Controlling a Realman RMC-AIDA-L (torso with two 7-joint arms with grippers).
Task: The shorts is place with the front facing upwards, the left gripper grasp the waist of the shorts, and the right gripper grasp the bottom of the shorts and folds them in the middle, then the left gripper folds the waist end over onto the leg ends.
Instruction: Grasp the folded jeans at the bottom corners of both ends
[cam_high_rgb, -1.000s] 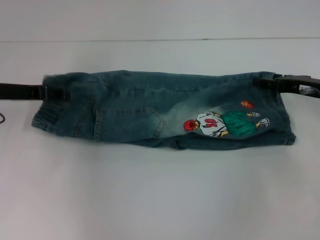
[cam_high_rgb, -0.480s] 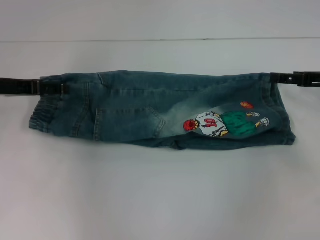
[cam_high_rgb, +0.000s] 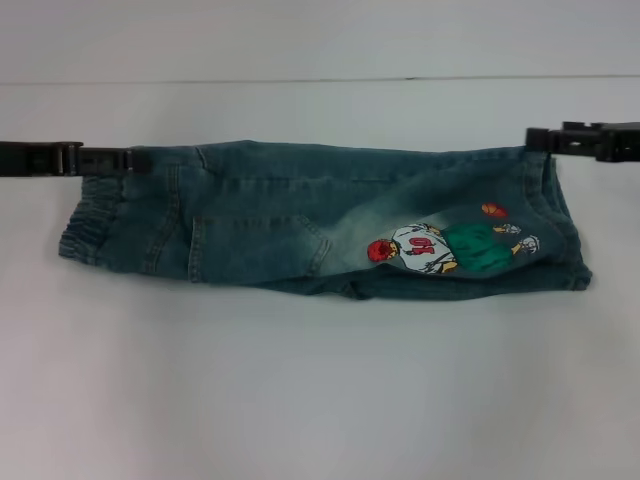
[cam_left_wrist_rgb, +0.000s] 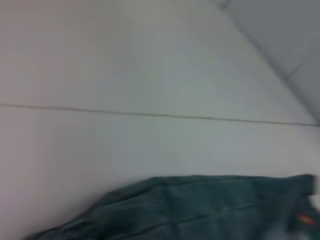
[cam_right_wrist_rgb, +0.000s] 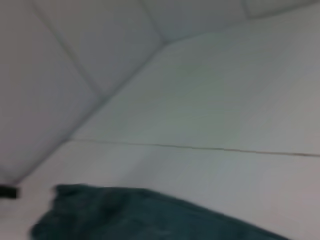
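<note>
The shorts (cam_high_rgb: 300, 225) lie folded lengthwise on the white table, a long blue-green denim strip with the cartoon patch (cam_high_rgb: 450, 245) facing up. The ruched waist (cam_high_rgb: 85, 225) is at the left end. The leg ends (cam_high_rgb: 570, 240) are at the right end. My left gripper (cam_high_rgb: 125, 160) comes in from the left and meets the far corner of the waist end. My right gripper (cam_high_rgb: 535, 138) comes in from the right and sits at the far corner of the leg ends. Both wrist views show the denim shorts (cam_left_wrist_rgb: 210, 210) on the table.
The white table (cam_high_rgb: 320, 380) spreads wide in front of the shorts. A thin seam line (cam_high_rgb: 320, 80) runs across it behind them. A small dark object (cam_right_wrist_rgb: 7, 191) shows beyond the far end of the cloth in the right wrist view.
Both grippers opened and rose higher above the table. The right one drew back off the leg corner to the cloth's edge. The shorts settled flatter, and the waist end dropped.
</note>
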